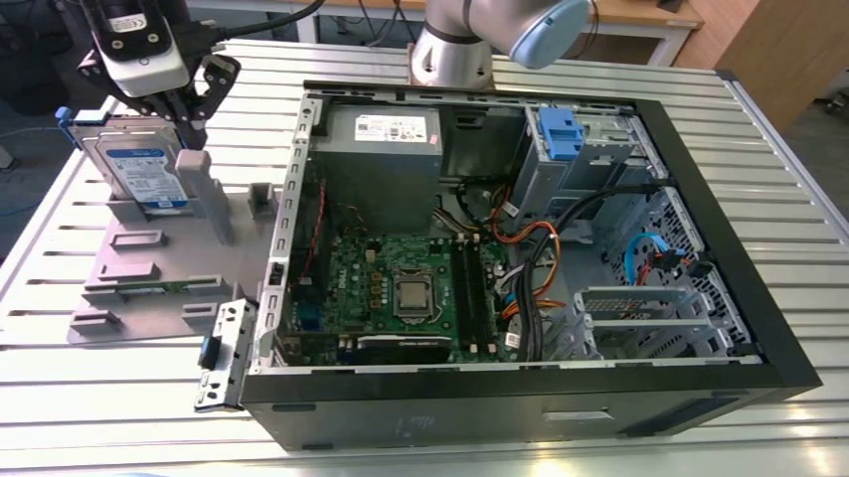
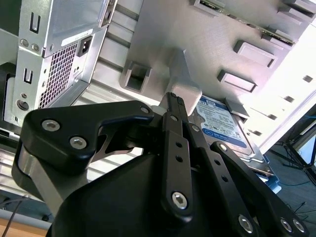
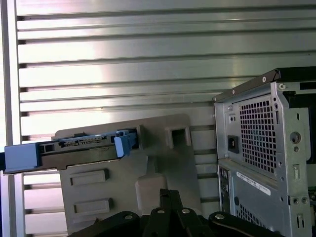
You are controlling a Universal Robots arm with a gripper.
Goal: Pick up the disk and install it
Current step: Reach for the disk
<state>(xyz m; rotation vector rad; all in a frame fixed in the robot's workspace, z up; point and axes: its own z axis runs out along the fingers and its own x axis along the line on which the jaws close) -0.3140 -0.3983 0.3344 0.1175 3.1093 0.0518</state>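
Disk [image 1: 139, 167] stands on edge in the grey fixture [image 1: 146, 288] on the table [image 1: 93, 407], at the exterior view's left of the open computer case [image 1: 464, 417]. It is well apart from the drive cage [image 1: 591, 159] inside that case. Its label shows in the second wrist view and its blue carrier frame in the first.

Jaws hang just above the disk and over the grey post [image 1: 199, 189] that stands just beside it. They appear closed together, with nothing between them.

Assessment: pick-up is not yet made, as the disk is seated in the fixture and not held. Installation in the case is not yet begun. The whole task remains outstanding.
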